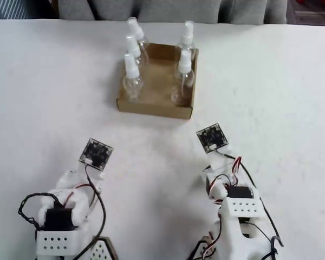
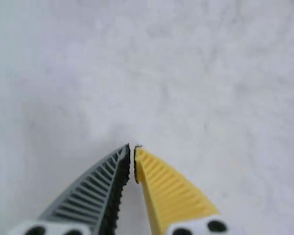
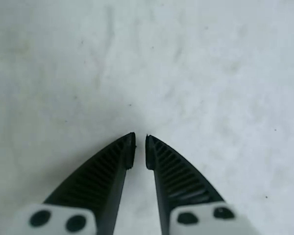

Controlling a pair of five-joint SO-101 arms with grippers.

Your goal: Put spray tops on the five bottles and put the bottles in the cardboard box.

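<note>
**Box loaded; both arms parked: verify before sign-off**

Finding: the cardboard box (image 1: 151, 108) sits at the far middle of the table (image 1: 276, 97). Five clear bottles (image 1: 132, 81) stand upright, three along the box's left side and two along its right, each carrying a white spray top (image 1: 184, 58). The rearmost bottle on the left (image 1: 136, 33) stands at the back wall; whether it is inside or just behind cannot be told.

Grippers: the left gripper (image 2: 133, 151) hangs over bare table, its grey and yellow fingertips pressed together on nothing. The right gripper (image 3: 139, 142) is likewise empty over bare table, its tips drawn in with only a sliver between them. Both are well apart from the box.

Assessment: the task looks finished or nearly so. The step in hand is confirmation. Recommended: keep both arms low and clear of the box and check that rear bottle. If it is outside, grasp it on the body below the collar, lift it above the wall, and lower it without knocking neighbours.
</note>
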